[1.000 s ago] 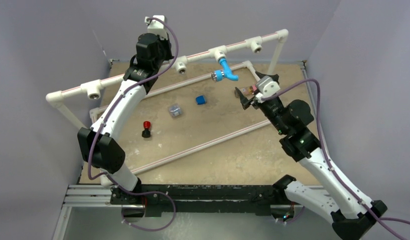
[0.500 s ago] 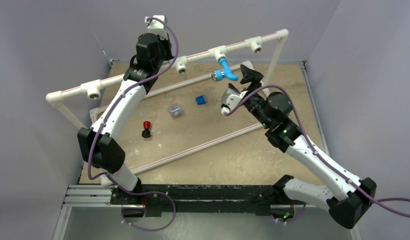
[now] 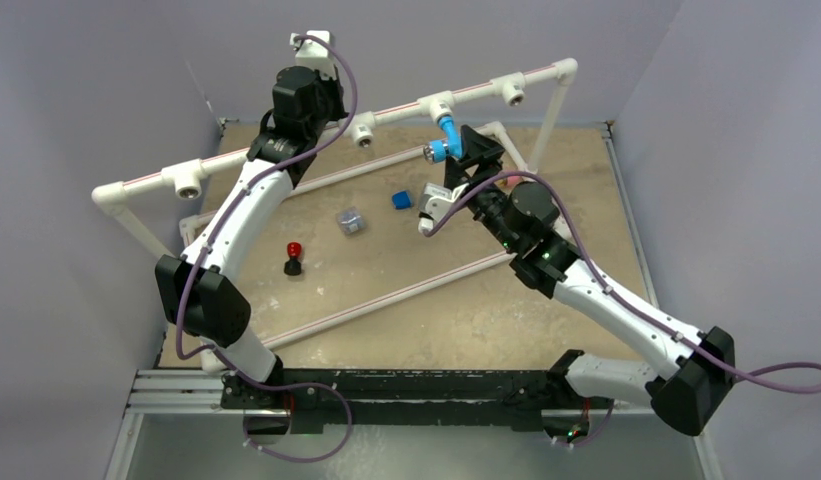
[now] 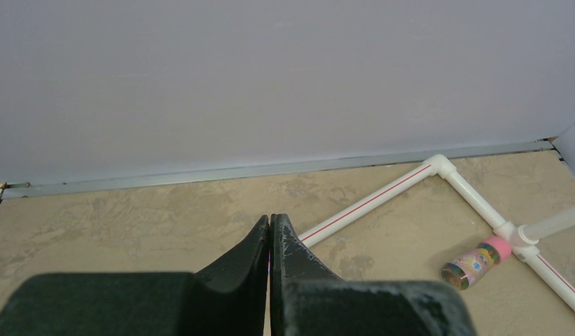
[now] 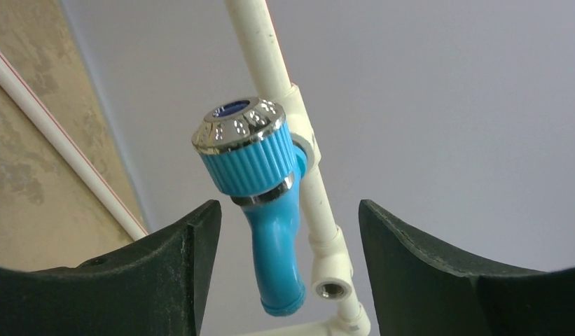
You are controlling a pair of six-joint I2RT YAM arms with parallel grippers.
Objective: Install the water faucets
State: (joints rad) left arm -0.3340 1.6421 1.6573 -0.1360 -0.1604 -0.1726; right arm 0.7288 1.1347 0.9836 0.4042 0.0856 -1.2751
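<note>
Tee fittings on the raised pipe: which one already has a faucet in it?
The third tee from the left, carrying the light-blue faucet; the other three tees show open sockets.
</note>
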